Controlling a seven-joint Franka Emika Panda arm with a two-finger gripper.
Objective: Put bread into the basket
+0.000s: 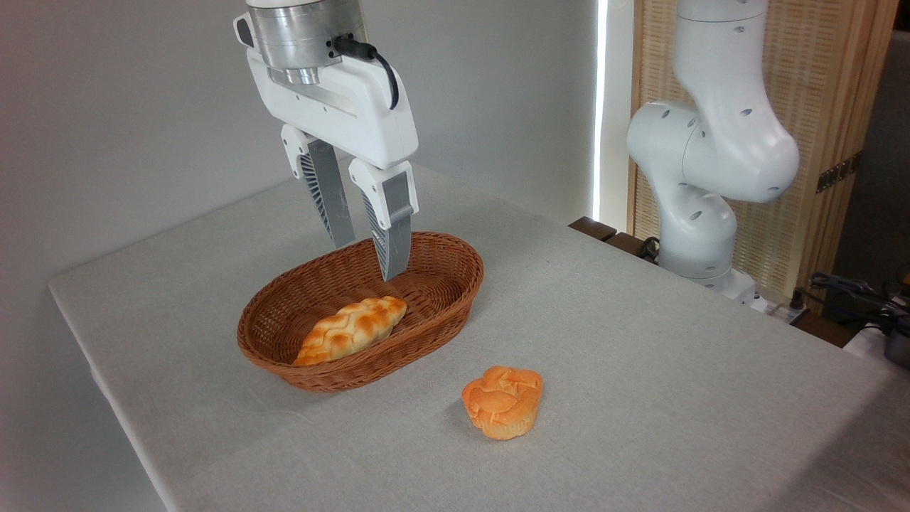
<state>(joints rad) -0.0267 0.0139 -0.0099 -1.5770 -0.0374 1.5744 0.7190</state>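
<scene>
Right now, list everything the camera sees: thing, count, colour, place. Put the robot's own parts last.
bun: one, orange-golden, on the tablecloth in front of and to the right of the basket, apart from it.
braided loaf: one, paler golden, lying inside the basket.
basket: one, brown wicker, oval, on the table left of centre.
table: one, covered in light grey cloth.
screen: one, light wood and woven panel, back right.
cables: dark, on the right edge behind the table.
arm: one, white, at the table's back right.
gripper: one, white with grey fingers, open, empty, above the basket's rear.
</scene>
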